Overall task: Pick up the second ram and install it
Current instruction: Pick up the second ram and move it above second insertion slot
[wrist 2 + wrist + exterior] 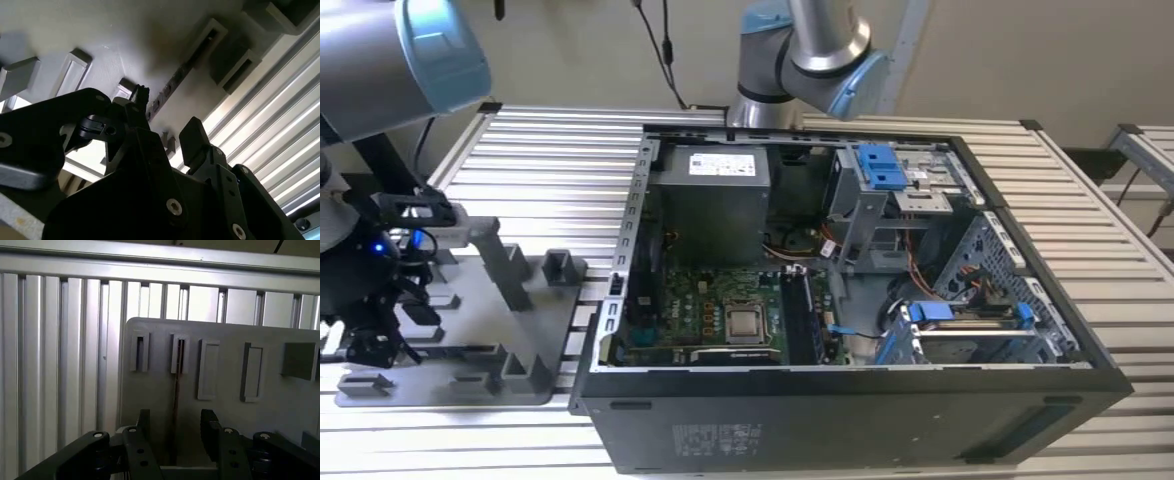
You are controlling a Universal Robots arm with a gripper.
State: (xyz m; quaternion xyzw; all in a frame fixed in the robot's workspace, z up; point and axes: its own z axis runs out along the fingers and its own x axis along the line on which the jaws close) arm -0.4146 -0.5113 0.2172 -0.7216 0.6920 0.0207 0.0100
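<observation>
The second ram (176, 390) stands on edge in a slot of the grey plastic tray (280, 400), and shows as a thin dark strip in both wrist views. The gripper (176, 430) hangs over it with its fingers (144, 424) spread wide, one on each side of the stick, clear of it and holding nothing. In the exterior view the tray lies on the slatted table (534, 140), at about nine o'clock from the open computer case (854, 430)

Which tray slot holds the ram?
The slot in line with the open gripper: the dark ram stands edge-on in it; its neighbours look empty.
</observation>
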